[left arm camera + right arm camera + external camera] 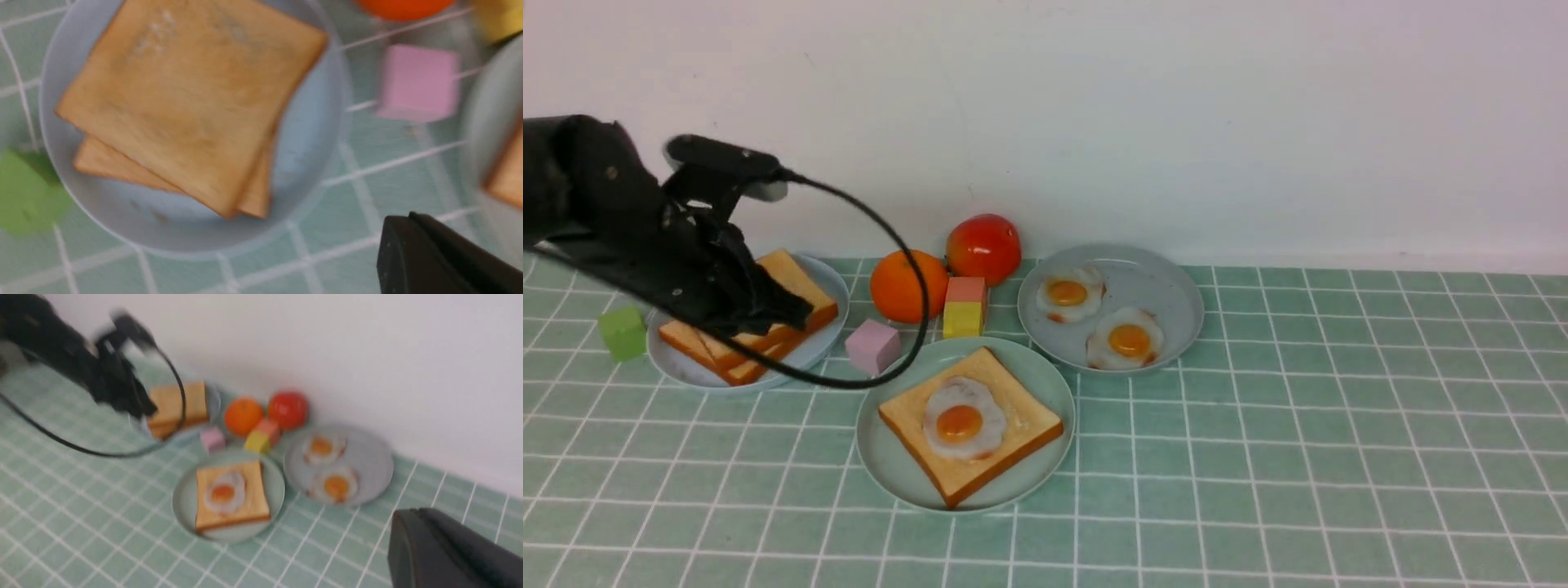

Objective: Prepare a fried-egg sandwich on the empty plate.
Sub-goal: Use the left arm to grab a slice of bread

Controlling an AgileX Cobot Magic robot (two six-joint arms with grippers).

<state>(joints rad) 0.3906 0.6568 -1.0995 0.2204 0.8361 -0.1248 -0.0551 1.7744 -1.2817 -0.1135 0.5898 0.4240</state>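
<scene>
The mint-green plate (890, 457) at the centre front carries one toast slice (1013, 416) with a fried egg (962, 420) lying on top of it. Two more toast slices (784, 282) are stacked on the light-blue plate (686, 367) at the left. My left gripper (796, 314) hangs above that stack's near side, shut and holding nothing. In the left wrist view its tips (410, 218) sit over tile beside the stacked toast (192, 94). My right gripper (412, 516) is shut and empty, high over the tiles to the right, and does not show in the front view.
A grey plate (1168, 286) at the back right holds two fried eggs (1068, 292) (1129, 339). An orange (898, 284), a tomato (984, 245), a red-and-yellow block (965, 306) and a pink cube (872, 345) crowd between the plates. A green cube (623, 331) sits far left. The left arm's cable (907, 269) loops past the pink cube.
</scene>
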